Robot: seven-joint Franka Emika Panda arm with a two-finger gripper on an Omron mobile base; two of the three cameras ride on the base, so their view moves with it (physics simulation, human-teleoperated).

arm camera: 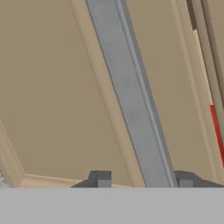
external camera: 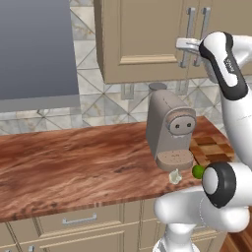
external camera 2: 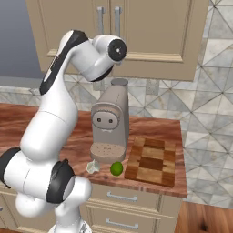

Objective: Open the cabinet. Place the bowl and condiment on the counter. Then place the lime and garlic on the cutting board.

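Hand view shows the gripper [arm camera: 142,180] with one dark finger tip on each side of a silver bar handle [arm camera: 131,96] of the cabinet [external camera: 142,39], so I judge it is still open around that handle; the first step, opening the door, is in hand, and a thin red strip shows at the door edge. Next move calls for closing on the handle, then pulling the door outward along its swing. On the counter [external camera: 74,162] the lime [external camera 2: 117,169] and the garlic [external camera 2: 93,167] lie beside the cutting board [external camera 2: 152,161], and the coffee machine [external camera 2: 110,127] stands just below the doors.
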